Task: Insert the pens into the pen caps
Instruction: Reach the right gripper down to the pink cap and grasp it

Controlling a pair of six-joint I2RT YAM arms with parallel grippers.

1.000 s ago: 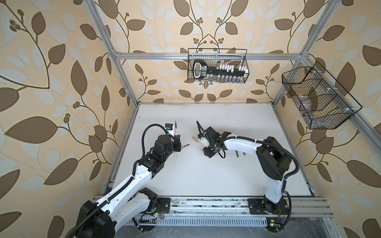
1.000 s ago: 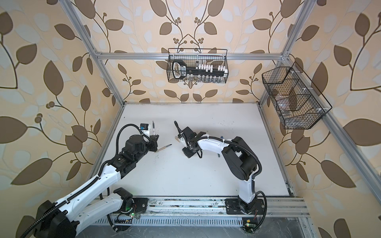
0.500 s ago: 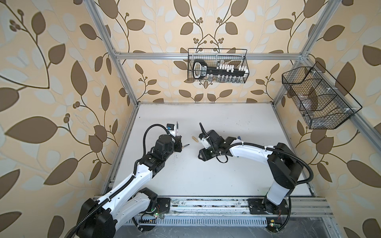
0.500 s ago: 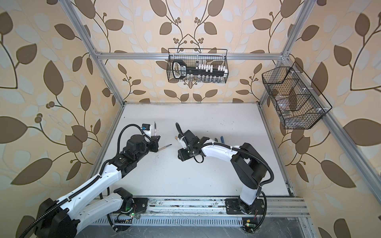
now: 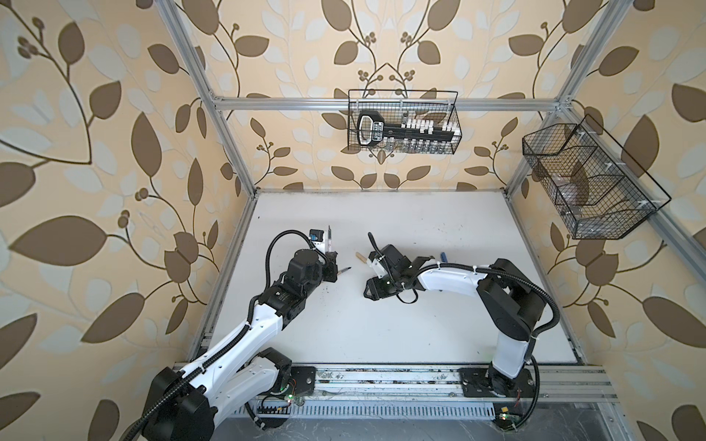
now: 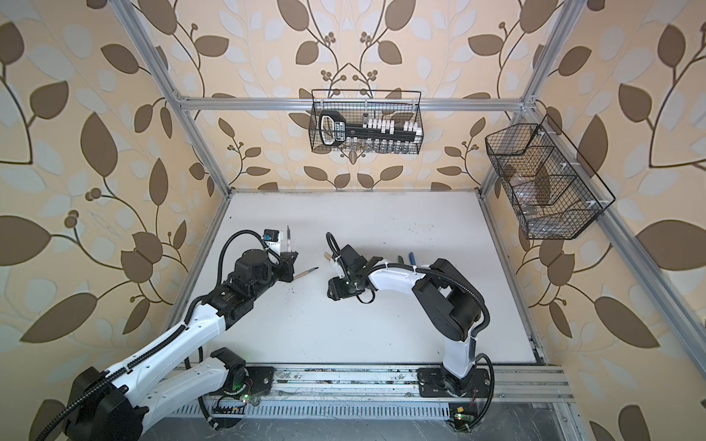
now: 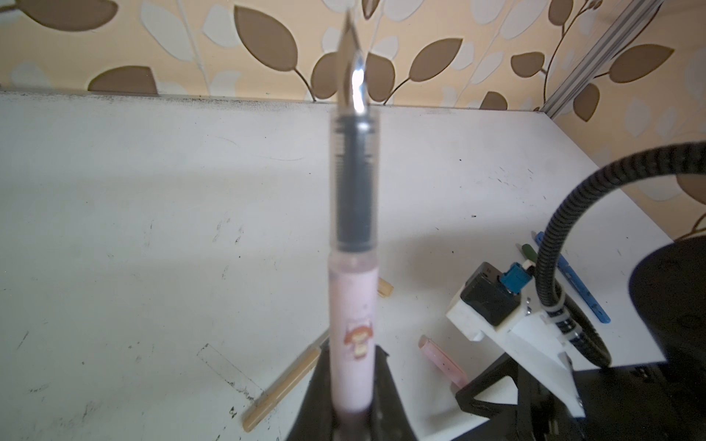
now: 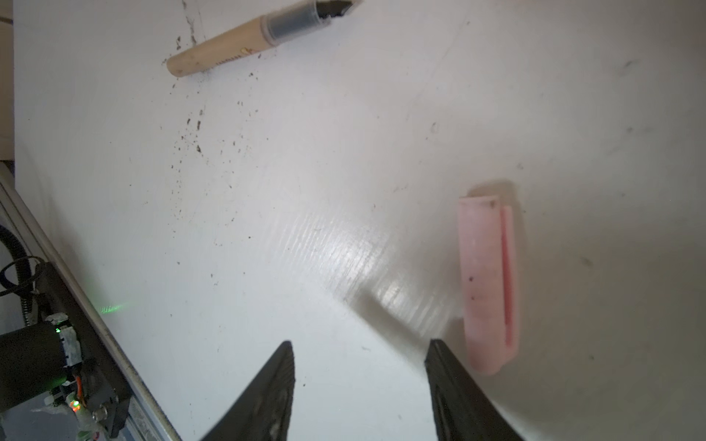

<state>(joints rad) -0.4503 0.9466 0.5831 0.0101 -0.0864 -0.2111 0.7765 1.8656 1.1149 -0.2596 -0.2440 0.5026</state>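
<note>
A: Which step is this?

B: The pink pair. The left end effector (image 7: 351,414) is clamped on the pale pink pen (image 7: 353,324). The pen stands upright with its dark tip up, clear of the tabletop (image 5: 382,336).

A: And the right side?

B: The right end effector (image 8: 359,343) hovers low over the tabletop, jaws apart with nothing between them. The pink cap (image 8: 487,282) lies flat just beside it, outside the gap.

A: So the cap isn't picked up yet?

B: That's my read. The next move calls for a sideways shift to straddle the cap, then a close across its body and a lift. After that, its open end has to face the pen tip.

A: What about the rest?

B: The tan pen (image 8: 244,42) lies loose and uncapped. The tan cap (image 5: 360,256) lies near the right wrist. The green pen (image 7: 529,252) and blue pen (image 7: 573,282) lie further off. I can't tell if they are capped.
</note>
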